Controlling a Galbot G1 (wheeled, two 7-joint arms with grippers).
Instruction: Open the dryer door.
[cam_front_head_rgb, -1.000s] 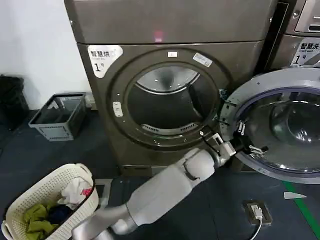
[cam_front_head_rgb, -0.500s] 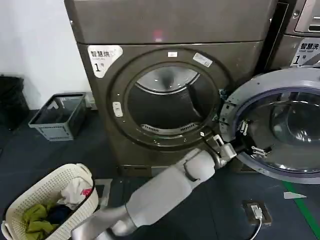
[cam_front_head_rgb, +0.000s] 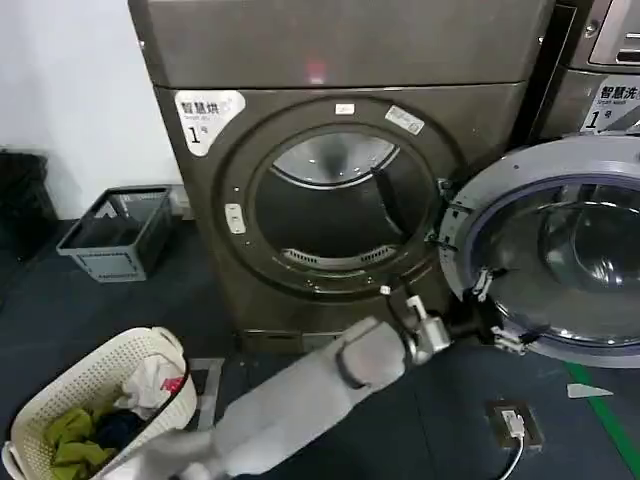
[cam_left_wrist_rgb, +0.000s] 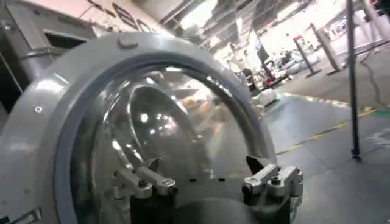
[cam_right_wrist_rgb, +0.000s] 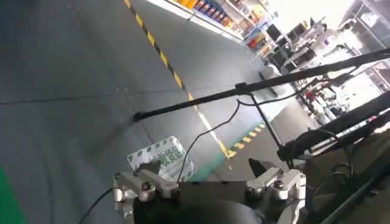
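Note:
The dryer door (cam_front_head_rgb: 570, 260) stands swung wide open to the right of the drum opening (cam_front_head_rgb: 335, 205), its pale grey inner ring and dark glass facing me. My left arm reaches from the lower left, and my left gripper (cam_front_head_rgb: 497, 312) is open just in front of the door's lower left rim, with nothing between its fingers. In the left wrist view the door's grey ring (cam_left_wrist_rgb: 49, 122) and glass curve above my left gripper (cam_left_wrist_rgb: 204, 171). My right gripper (cam_right_wrist_rgb: 204, 173) is open over bare floor, holding nothing.
A white laundry basket (cam_front_head_rgb: 95, 400) with clothes sits at the lower left, with a grey crate (cam_front_head_rgb: 120, 232) behind it. A neighbouring machine (cam_front_head_rgb: 600, 60) stands at the right. A small box with a cable (cam_front_head_rgb: 515, 423) and green floor tape (cam_front_head_rgb: 610, 420) lie below the door.
My left arm has dropped and drawn back a little, so the gripper now sits lower along the door's rim. The door stays wide open.

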